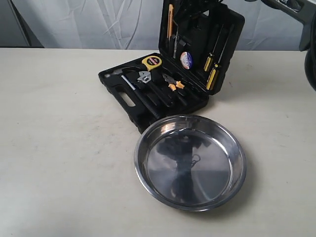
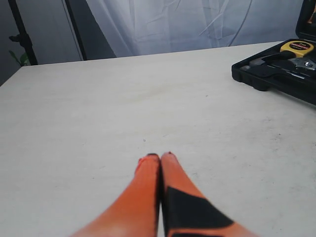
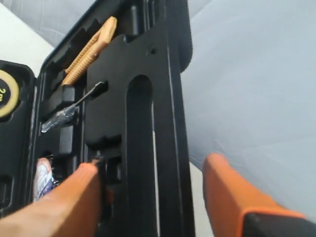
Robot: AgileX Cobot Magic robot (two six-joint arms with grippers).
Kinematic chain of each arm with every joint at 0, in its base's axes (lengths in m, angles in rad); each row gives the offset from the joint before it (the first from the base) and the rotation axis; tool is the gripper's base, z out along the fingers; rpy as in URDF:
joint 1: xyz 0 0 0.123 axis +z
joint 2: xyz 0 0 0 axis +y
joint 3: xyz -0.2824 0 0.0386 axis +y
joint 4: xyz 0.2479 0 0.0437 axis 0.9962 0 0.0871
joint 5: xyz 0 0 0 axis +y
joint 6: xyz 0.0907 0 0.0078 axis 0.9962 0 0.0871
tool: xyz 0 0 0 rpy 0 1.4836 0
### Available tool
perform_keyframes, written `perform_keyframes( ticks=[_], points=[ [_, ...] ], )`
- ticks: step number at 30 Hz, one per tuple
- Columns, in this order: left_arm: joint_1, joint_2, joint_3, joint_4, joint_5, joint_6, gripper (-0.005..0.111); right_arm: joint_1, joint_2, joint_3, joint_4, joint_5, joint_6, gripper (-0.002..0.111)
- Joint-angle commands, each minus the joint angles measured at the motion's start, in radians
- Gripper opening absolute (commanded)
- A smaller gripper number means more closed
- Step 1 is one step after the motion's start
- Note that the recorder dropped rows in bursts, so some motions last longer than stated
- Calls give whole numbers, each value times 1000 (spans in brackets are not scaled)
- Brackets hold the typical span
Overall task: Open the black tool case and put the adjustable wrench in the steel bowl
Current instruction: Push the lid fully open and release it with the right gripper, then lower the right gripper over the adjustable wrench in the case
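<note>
**Case open, wrench in its tray**

The black tool case is seen open at the upper middle of the exterior frame, with its lid upright. The adjustable wrench, silver-headed and black-handled, is lodged in the flat half. The steel bowl is set just below, perhaps touching the case. The left gripper is pressed closed over the table. The right gripper is spread wide, the lid's edge between its fingers.

We see the left gripper as two long, tapering orange fingers with dark-edged tips; one carries an angular black patch along its length. The right gripper has the same orange fingers, blurred, one ending in a black base. In the upper right of the exterior frame, an arm looks black with a grey section
</note>
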State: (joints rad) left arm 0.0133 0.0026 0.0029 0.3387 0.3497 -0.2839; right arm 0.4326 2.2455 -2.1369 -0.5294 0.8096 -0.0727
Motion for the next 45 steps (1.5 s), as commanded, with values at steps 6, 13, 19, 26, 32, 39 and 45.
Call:
perform_keyframes(
  ticks=[6,13,19,26,32,39,45],
  points=[
    [4,-3,-3,4,-10,-1,0,-6,-19,7,-258,59,176,55],
    [4,-3,-3,4,-10,-1,0,-6,-33,7,-207,72,242,55],
    [4,-3,-3,4,-10,-1,0,-2,34,7,561,-81,-14,1],
    [4,-3,-3,4,-10,-1,0,-2,174,-2,1035,-111,-302,1],
    [4,-3,-3,4,-10,-1,0,-2,215,-34,1164,59,-460,1],
    [4,-3,-3,4,-10,-1,0,-2,184,-21,1124,322,-436,0],
    [4,-3,-3,4,-10,-1,0,-2,85,111,934,236,-241,-1]
  ],
)
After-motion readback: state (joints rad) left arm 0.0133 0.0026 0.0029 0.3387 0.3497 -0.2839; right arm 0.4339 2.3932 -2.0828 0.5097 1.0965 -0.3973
